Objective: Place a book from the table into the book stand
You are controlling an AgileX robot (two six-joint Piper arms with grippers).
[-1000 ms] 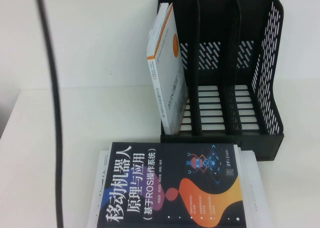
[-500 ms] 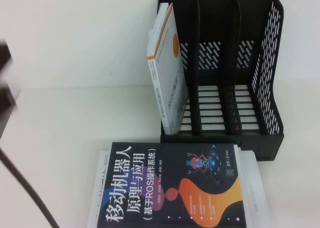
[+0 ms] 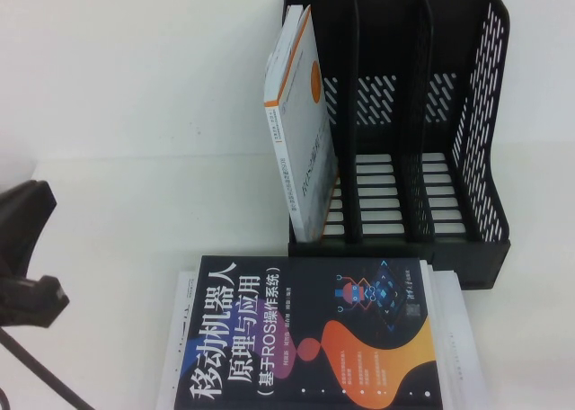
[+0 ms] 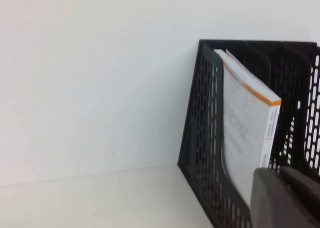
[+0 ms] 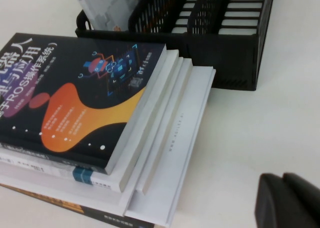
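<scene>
A black three-slot book stand [image 3: 485, 158] stands at the back right of the table. A white book with an orange stripe [image 3: 301, 131] leans upright in its leftmost slot; it also shows in the left wrist view [image 4: 245, 133]. A dark-covered book with Chinese title [image 3: 305, 338] lies on top of a stack at the front. My left gripper [image 4: 283, 184] is shut and empty, off to the stand's left. My right gripper [image 5: 284, 193] is shut and empty, well above the table to the right of the stack [image 5: 165, 153]. The right gripper is out of the high view.
The left arm [image 3: 25, 248] with its cable sits at the table's left edge. The stand's middle and right slots [image 3: 382, 185] hold nothing. Bare white table lies between the left arm and the stand. A white wall stands behind.
The left arm has swung into the high view at the left edge. Its cable, upright a second ago, now lies low at the bottom left. Books and stand have not moved.
</scene>
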